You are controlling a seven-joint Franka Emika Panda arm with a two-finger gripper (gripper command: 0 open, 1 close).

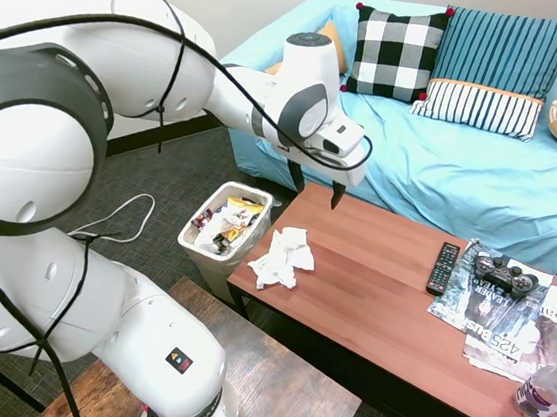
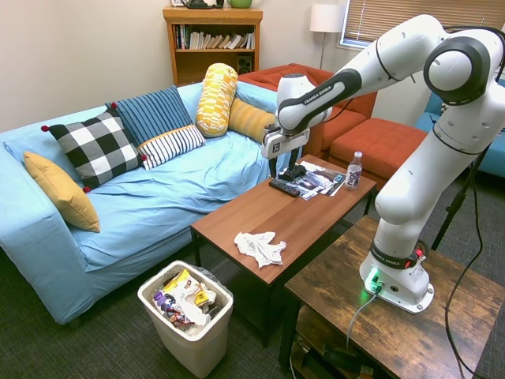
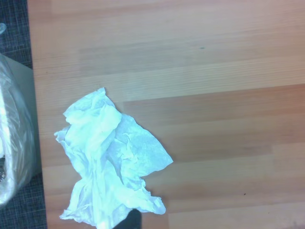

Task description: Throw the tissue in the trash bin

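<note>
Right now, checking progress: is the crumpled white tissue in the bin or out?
Out: crumpled white tissue lies on the wooden table.

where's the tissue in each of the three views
First exterior view: the tissue lies at the coffee table's near-left end, just right of the trash bin.
Second exterior view: the tissue sits near the table's front edge, up and right of the bin.
Wrist view: the tissue fills the lower left on wood.
Shared landmark: the table edge nearest the bin.
</note>
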